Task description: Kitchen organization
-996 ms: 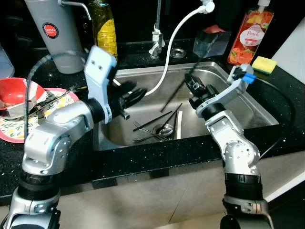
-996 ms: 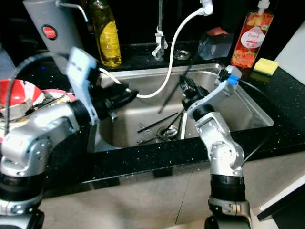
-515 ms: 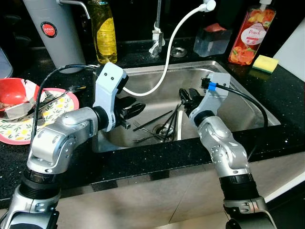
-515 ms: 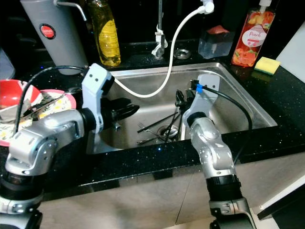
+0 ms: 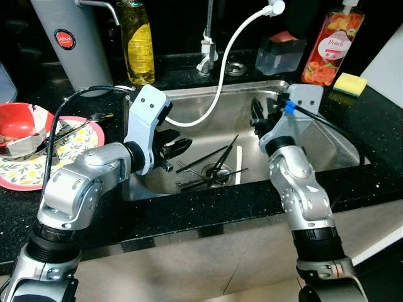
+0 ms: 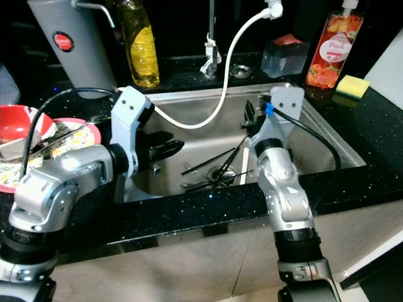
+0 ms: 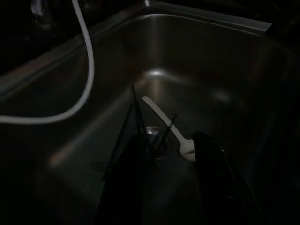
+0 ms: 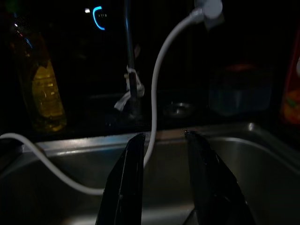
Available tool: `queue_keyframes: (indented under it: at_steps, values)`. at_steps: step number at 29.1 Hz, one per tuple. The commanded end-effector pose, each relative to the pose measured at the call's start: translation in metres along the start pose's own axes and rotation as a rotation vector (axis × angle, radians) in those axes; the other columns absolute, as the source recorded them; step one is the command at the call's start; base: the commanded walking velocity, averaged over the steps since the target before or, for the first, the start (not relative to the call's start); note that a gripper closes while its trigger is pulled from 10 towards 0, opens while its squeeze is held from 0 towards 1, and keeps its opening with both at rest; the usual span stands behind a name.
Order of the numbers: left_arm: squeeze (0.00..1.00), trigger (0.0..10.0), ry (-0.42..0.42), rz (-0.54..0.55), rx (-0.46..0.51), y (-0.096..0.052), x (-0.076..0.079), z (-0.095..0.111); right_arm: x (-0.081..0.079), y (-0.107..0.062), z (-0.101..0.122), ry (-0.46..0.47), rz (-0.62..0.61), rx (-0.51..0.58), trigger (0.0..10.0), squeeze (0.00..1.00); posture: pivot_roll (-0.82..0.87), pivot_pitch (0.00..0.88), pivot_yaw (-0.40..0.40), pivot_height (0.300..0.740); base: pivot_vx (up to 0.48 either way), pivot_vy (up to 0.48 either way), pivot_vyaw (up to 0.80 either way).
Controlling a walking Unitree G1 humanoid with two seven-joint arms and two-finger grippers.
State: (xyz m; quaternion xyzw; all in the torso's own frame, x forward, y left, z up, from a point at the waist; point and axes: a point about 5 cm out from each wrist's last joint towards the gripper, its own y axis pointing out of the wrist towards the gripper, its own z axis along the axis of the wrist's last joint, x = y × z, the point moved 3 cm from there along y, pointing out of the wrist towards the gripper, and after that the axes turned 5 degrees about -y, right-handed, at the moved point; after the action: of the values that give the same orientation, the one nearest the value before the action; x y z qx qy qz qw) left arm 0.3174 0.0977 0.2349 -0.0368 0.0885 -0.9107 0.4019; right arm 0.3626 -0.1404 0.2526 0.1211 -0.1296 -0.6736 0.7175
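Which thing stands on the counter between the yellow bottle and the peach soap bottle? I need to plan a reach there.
In the left eye view, the faucet with its white hose, a drain ring and a clear container stand between the yellow bottle and peach soap bottle.

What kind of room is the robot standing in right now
Most likely a home kitchen: a stainless steel sink set in a black speckled countertop, dark chopsticks by its drain, and a yellow dish soap bottle behind.

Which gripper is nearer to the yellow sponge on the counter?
Right. The right gripper hangs over the sink's right half, the yellow sponge beyond that rim. The left gripper is at the sink's left side.
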Motion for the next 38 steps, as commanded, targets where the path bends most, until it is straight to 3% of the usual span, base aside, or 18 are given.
queue_keyframes:
  at_steps: [1,7,11,14,17,24,30,38]
  values:
    - [0.00,10.0,0.055,0.014,0.024,-0.003,0.000,0.007,-0.009,0.001,0.013,-0.016,0.030,0.052,10.0,0.00,0.07,0.000,-0.001,0.740,0.000,0.000,0.00]
    - [0.00,10.0,0.114,0.006,0.096,-0.006,0.004,0.022,-0.023,0.003,0.039,-0.067,0.095,0.154,10.0,0.00,0.08,0.000,0.006,0.740,0.000,0.000,0.00]
    - [0.00,10.0,0.118,0.007,0.107,-0.007,0.004,0.025,-0.028,0.003,0.042,-0.072,0.112,0.166,10.0,0.00,0.08,0.000,0.003,0.740,0.000,0.000,0.00]
    - [0.00,10.0,0.119,0.048,0.136,-0.007,0.000,0.029,-0.035,0.001,0.043,-0.077,0.139,0.171,10.0,0.00,0.08,0.000,0.009,0.740,0.000,0.000,0.00]
    - [0.00,10.0,0.106,0.155,0.175,-0.002,-0.011,0.032,-0.039,-0.002,0.042,-0.060,0.143,0.164,10.0,0.00,0.08,0.000,0.003,0.740,0.000,0.000,0.00]
    - [0.00,10.0,0.096,0.223,0.194,-0.001,-0.016,0.035,-0.052,-0.006,0.042,-0.046,0.183,0.166,10.0,0.00,0.09,0.000,0.002,0.740,0.000,0.000,0.00]
    - [0.00,10.0,0.145,0.245,0.171,0.002,-0.018,0.033,-0.046,-0.001,0.047,-0.064,0.164,0.185,10.0,0.00,0.08,0.000,-0.002,0.740,0.000,0.000,0.00]
    - [0.00,10.0,0.137,0.260,0.187,0.001,-0.021,0.035,-0.042,0.000,0.045,-0.076,0.163,0.177,10.0,0.00,0.08,0.000,-0.007,0.740,0.000,0.000,0.00]
